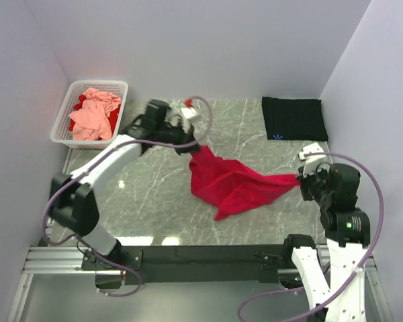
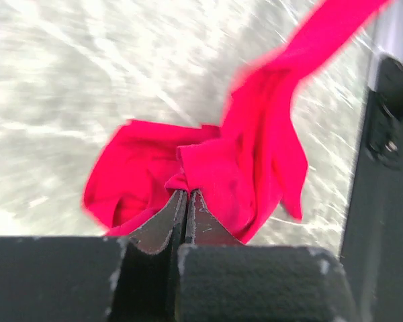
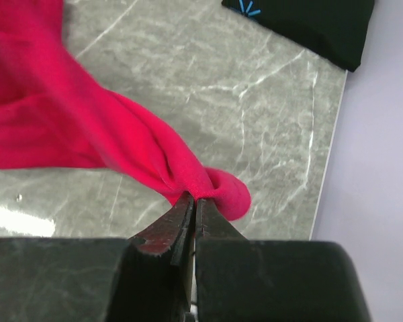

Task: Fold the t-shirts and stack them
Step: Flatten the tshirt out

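The crimson-red t-shirt [image 1: 232, 182] hangs stretched between my two grippers over the middle of the marble table. My left gripper [image 1: 200, 145] is shut on its upper corner; in the left wrist view the cloth [image 2: 242, 168] bunches at the closed tips [image 2: 186, 193]. My right gripper [image 1: 300, 176] is shut on the right corner; the cloth [image 3: 134, 144] folds round the closed tips [image 3: 194, 198]. The black t-shirt [image 1: 294, 118] with a tiny blue mark lies folded at the back right and shows in the right wrist view [image 3: 316, 23]. The salmon-pink t-shirt [image 1: 94, 114] lies crumpled in the basket.
A white lattice basket [image 1: 67, 107] stands at the back left, with some more red cloth [image 1: 72, 124] under the pink shirt. White walls close in the table on the left, back and right. A black rail [image 1: 208, 255] runs along the near edge.
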